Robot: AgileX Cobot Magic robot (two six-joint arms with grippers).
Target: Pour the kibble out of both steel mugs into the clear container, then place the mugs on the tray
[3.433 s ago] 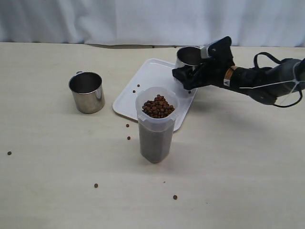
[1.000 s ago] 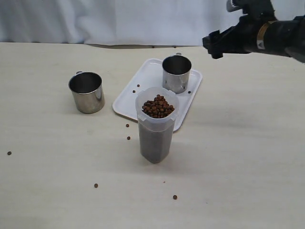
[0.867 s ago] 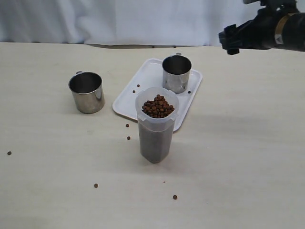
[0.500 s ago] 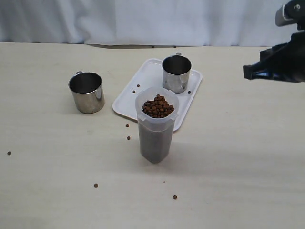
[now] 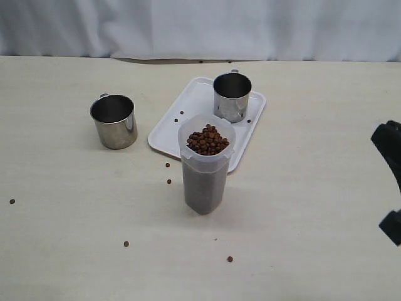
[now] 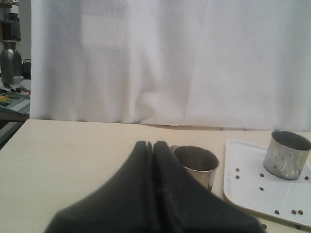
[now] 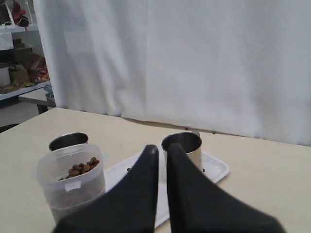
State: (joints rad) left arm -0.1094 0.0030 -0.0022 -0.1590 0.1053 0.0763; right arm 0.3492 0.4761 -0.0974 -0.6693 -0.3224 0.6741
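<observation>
The clear container (image 5: 205,172) stands mid-table, heaped with kibble (image 5: 208,140) to its rim. One steel mug (image 5: 232,96) stands upright on the white tray (image 5: 182,122). The other steel mug (image 5: 114,120) stands on the table left of the tray. Both look empty. My right gripper (image 7: 162,149) is shut on nothing, well back from the tray; only a dark part of that arm (image 5: 390,143) shows at the exterior view's right edge. Also shut and empty, my left gripper (image 6: 152,144) hovers well back from the left mug (image 6: 197,164).
Loose kibble pellets lie scattered on the table, among them one (image 5: 126,243) near the front left, one (image 5: 230,258) in front of the container and one (image 5: 12,201) at the far left. A few more lie on the tray. A white curtain (image 5: 200,28) backs the table.
My right arm has pulled away from above the tray to the right edge and higher, and its jaws have closed empty. The mug stays on the tray. The left gripper has not moved.
</observation>
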